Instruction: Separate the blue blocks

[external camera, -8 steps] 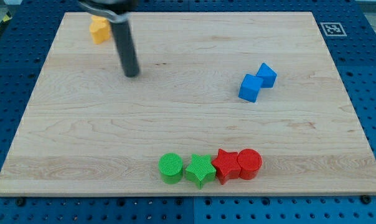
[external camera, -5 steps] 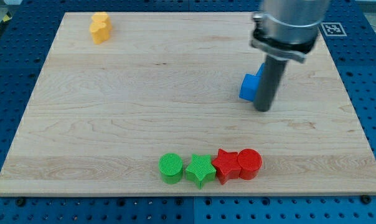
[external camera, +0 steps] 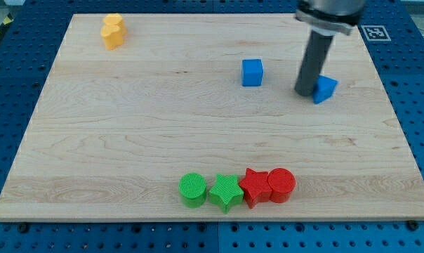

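Two blue blocks lie apart on the wooden board [external camera: 128, 133]. One blue cube [external camera: 252, 72] sits right of the board's middle, toward the view's top. The other blue block [external camera: 326, 89] lies further to the view's right, partly hidden by the rod. My tip [external camera: 305, 91] rests on the board between them, touching the left side of the right blue block.
Two yellow blocks [external camera: 113, 31] sit together at the view's top left. Along the view's bottom stands a row: a green cylinder [external camera: 193, 190], a green star [external camera: 225, 192], a red star [external camera: 254, 186] and a red cylinder [external camera: 281, 185].
The rod swept from the view's top left over to the blue pair and came between them. One blue block slid left and up, the other right; they now lie apart.
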Controlling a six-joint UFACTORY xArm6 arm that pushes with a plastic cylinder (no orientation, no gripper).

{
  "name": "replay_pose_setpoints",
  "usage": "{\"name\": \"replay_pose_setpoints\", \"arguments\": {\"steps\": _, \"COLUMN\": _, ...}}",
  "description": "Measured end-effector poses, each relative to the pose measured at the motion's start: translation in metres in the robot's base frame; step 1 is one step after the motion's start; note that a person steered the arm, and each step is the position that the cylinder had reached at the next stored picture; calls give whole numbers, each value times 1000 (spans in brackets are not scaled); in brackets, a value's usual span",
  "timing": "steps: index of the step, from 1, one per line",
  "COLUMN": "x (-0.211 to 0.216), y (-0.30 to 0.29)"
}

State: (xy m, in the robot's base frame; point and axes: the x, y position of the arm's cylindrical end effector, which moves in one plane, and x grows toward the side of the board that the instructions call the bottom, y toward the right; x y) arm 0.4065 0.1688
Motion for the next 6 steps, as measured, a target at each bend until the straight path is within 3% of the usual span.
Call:
{"name": "replay_pose_setpoints", "arguments": {"steps": 1, "x": -17, "y": -10}}
{"name": "replay_pose_setpoints", "arguments": {"steps": 3, "x": -23, "y": -158}}
{"name": "replay_pose_setpoints", "arguments": {"steps": 4, "x": -35, "y": -155}}
{"name": "replay_pose_setpoints", "arguments": {"steps": 5, "x": -33, "y": -101}}
{"name": "replay_pose_setpoints", "arguments": {"steps": 6, "x": -51, "y": -90}}
